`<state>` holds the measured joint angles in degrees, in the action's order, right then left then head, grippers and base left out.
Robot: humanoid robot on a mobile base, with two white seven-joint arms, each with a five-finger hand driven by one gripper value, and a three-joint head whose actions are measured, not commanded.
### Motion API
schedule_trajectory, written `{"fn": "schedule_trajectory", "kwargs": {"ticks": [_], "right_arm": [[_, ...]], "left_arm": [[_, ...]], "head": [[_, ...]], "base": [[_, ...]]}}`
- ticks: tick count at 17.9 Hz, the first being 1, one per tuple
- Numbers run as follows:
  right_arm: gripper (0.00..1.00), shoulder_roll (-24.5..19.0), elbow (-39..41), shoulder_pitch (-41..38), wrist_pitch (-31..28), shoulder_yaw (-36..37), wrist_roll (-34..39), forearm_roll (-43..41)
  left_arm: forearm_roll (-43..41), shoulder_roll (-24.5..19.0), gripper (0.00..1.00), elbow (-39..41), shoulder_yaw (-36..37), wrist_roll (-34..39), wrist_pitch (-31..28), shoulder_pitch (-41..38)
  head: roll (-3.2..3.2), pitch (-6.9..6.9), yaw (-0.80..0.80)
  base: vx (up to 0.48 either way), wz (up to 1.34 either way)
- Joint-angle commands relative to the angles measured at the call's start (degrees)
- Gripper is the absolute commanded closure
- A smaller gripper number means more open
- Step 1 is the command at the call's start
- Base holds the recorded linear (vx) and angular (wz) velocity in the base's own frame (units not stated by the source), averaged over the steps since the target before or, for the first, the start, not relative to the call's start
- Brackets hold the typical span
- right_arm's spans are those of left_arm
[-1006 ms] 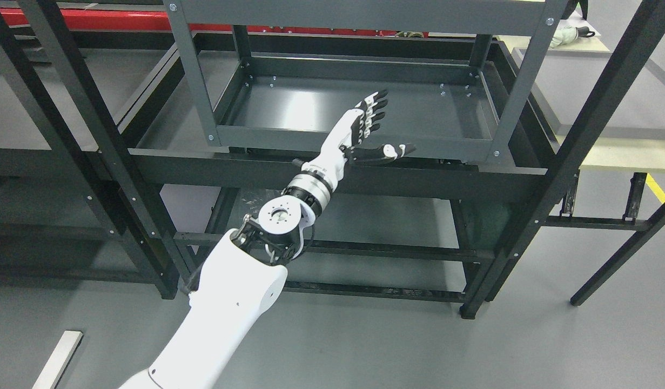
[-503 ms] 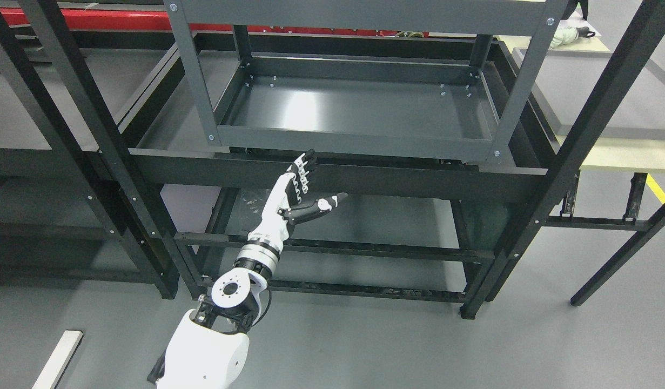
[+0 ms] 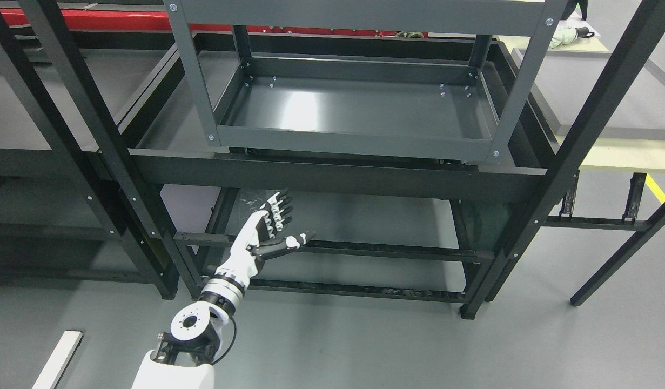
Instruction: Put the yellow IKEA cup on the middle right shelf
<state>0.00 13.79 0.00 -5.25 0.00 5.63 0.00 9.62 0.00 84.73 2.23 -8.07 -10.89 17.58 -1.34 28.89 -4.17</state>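
While the left arm comes up from the bottom edge left of the middle, the left hand (image 3: 270,229) hangs in front of the dark metal shelving unit (image 3: 332,178), low down, level with the lower crossbar (image 3: 364,249). Its fingers (image 3: 281,208) are spread and straight, pointing up and away toward the rack, the thumb (image 3: 297,240) stretched out to the right; the palm holds nothing. A white forearm and a round silver wrist joint (image 3: 190,323) lead down to the picture's bottom edge.

Above the hand, a grey tray-like shelf (image 3: 354,143) with raised edges sits inside the frame, its flat surface catching a pale glare. A thick black beam (image 3: 332,175) runs just beneath it. Black uprights (image 3: 78,92) cross the picture at left and right.

No yellow cup shows anywhere in the head view, so its place cannot be told. A white strip (image 3: 59,357) lies on the grey floor (image 3: 391,346) at the lower left. The right arm is out of sight.
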Motion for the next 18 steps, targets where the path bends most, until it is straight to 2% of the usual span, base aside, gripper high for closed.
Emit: {"fn": "schedule_trajectory", "kwargs": {"ticks": [1,4,7,10,14,18], "right_arm": [[0.01,1.00,0.01,-0.62,-0.02,-0.97,-12.31,-1.41],[0.00,1.00,0.00,-0.62,-0.02,-0.97,-12.31,-1.41],[0.01,1.00,0.01,-0.62,-0.02,-0.97,-12.31,-1.41],[0.01,1.00,0.01,-0.62,-0.02,-0.97,-12.31,-1.41],[0.01,1.00,0.01,-0.62,-0.02,-0.97,-12.31,-1.41],[0.01,1.00,0.01,-0.62,-0.02,-0.97,-12.31,-1.41]], "left_arm": [[-3.81,-1.00,0.01,1.92,-6.89,1.12,-0.53,-3.77],[-5.13,-1.00,0.01,1.31,-8.29,2.70,-0.36,-3.34],[-5.13,-1.00,0.01,1.40,-5.84,7.53,-0.36,-3.34],[-5.05,-1.00,0.01,2.45,-3.91,6.84,0.17,-3.34],[-5.05,-1.00,0.01,8.68,2.06,6.75,3.32,-3.60],[-5.05,-1.00,0.01,9.57,2.43,7.45,5.88,-3.52]], "head": [[0.00,0.00,0.00],[0.00,0.00,0.00],[0.00,0.00,0.00],[0.00,-0.01,0.00],[0.00,-0.01,0.00],[0.00,-0.01,0.00]], "base": [[0.000,0.00],[0.000,0.00],[0.000,0.00],[0.000,0.00],[0.000,0.00],[0.000,0.00]]}}
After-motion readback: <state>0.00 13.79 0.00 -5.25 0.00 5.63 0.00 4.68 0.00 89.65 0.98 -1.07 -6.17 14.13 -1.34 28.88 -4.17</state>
